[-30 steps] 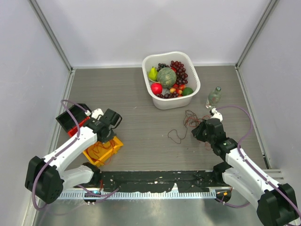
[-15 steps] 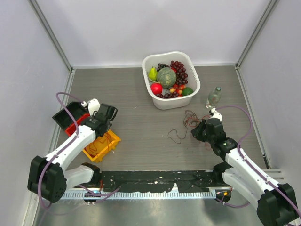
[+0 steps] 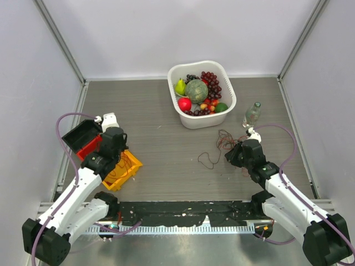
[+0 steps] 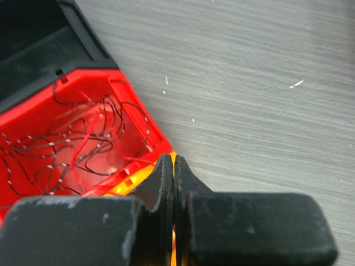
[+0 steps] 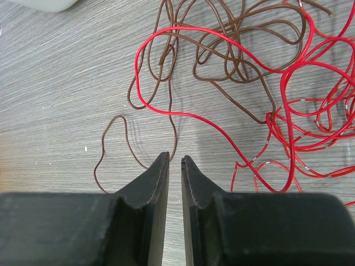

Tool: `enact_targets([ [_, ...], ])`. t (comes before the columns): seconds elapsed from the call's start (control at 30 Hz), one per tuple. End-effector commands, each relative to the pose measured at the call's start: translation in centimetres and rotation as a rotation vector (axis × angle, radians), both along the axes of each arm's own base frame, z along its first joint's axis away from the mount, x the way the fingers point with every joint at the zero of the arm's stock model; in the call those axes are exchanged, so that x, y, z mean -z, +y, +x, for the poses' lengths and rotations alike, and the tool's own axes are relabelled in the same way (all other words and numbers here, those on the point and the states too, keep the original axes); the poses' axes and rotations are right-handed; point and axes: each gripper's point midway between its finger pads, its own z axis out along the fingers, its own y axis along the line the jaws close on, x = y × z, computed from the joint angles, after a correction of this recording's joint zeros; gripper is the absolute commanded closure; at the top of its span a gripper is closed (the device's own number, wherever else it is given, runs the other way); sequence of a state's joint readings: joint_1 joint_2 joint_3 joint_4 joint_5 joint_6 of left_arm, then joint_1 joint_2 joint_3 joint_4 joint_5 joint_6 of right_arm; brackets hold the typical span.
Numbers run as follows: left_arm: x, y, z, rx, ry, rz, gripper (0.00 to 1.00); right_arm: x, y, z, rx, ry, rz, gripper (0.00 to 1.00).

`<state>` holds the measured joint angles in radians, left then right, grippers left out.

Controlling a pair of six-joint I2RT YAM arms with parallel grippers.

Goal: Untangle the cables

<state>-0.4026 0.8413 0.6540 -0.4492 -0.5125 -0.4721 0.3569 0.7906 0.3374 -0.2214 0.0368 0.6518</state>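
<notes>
Two lots of wire on my screens. Main one: the tangled bundle of thin red and brown cables [image 3: 224, 138] lies on the grey wood-grain table [image 3: 161, 111], right of centre. It sits between the white plastic tub of fruit [image 3: 199, 121] and the right gripper [image 5: 175, 160].

One brown loop [image 3: 206, 160] trails out left of the bundle, flat on the table. On the right wrist cam the brown strands [image 5: 222, 55] are upper middle and the red strands [image 5: 310, 111] to the right. They overlap, w/ one red strand crossing the brown.

Right gripper fingers are barely parted, a narrow slit, gripping nothing. Its tips are just beside the brown loop; can't tell if touching.

A small clear plastic bottle [image 3: 252, 113] stands upright near the bundle's far side.

Left gripper [image 4: 173, 166] is clenched, fingers pressed together, nothing visible btw them. It hangs by the corner of the red plastic tray [image 4: 89, 77]. Thin red and dark wire strands [image 4: 72, 144] lie inside that tray. A black tray [image 4: 33, 55] adjoins it on one side and a yellow tray [image 3: 132, 166] on the other.
</notes>
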Motion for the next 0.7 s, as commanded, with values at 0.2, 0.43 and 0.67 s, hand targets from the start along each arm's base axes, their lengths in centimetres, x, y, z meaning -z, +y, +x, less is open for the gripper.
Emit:
enact_targets([
  [0.2, -4.5, 1.7, 2.7, -0.019, -0.201, 0.137, 1.00, -0.9, 0.2, 0.7, -0.005, -0.054, 0.015, 0.80],
  [0.43, -1.8, 0.7, 1.2, -0.008, -0.126, 0.032, 1.00, -0.8, 0.4, 0.6, -0.016, -0.048, 0.019, 0.80],
  [0.67, 0.4, 1.4, -4.3, -0.146, 0.048, -0.144, 1.00, -0.6, 0.3, 0.9, -0.010, -0.049, 0.012, 0.80],
])
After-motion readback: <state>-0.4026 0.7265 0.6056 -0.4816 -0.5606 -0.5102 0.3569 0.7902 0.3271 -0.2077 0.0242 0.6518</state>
